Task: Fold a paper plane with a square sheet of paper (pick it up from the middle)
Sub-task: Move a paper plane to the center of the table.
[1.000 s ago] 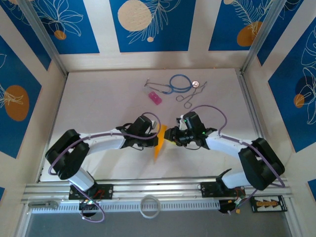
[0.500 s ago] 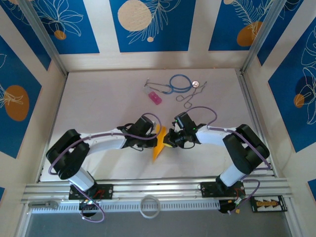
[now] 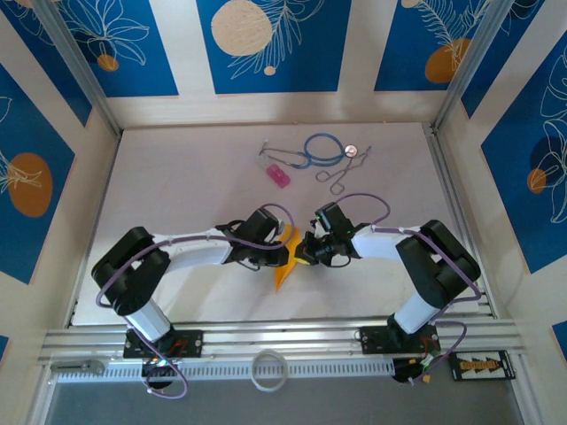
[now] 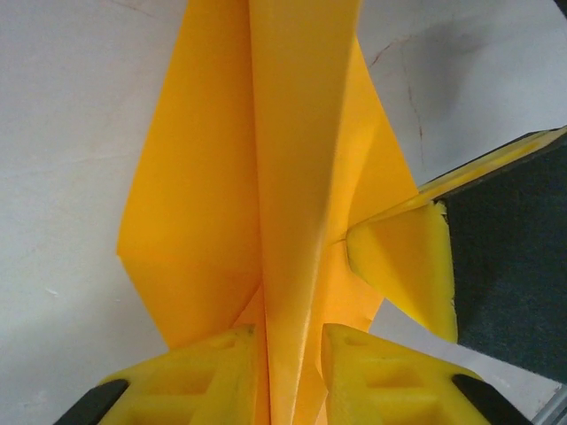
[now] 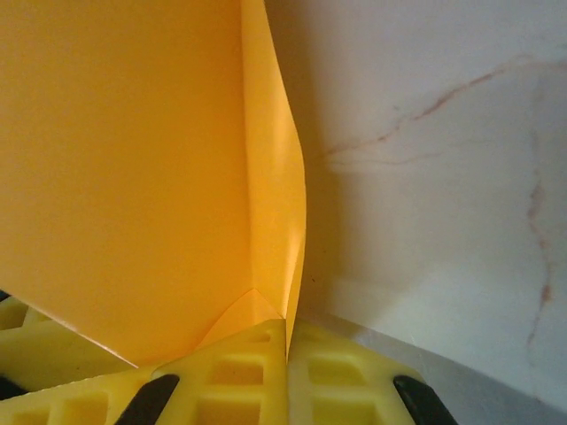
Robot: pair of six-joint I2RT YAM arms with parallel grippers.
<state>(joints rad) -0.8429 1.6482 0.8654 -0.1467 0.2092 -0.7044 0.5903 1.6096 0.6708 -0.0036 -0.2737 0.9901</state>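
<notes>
Right arm had pulled its elbow in toward its base since a second ago, and its fingers, apart then, were now shut. Left arm nudged a bit to the right. Everything else stayed put.

Paper plane sat near the front middle of the table, flaps spread and ridge up between the two grippers, pointed end toward the near rail. Left wrist view had it as a long dart with a straight centre ridge running up the frame (one flap spread left, flat against the table).

Right gripper was clamped on the plane: both yellow pads pressed together with a thin paper edge pinched in the seam. One of its fingers showed in the left wrist view touching the plane's right flap.

Left gripper had its two pads either side of the centre ridge with the fold between them. Could not tell if they were pressing it or just standing beside it.

From above, both grippers met at the plane, left one on its left side, right one on its right.

Further back, well apart from the plane: a small pink block, a blue tube loop and metal scissors. White ring lay by the near rail.
</notes>
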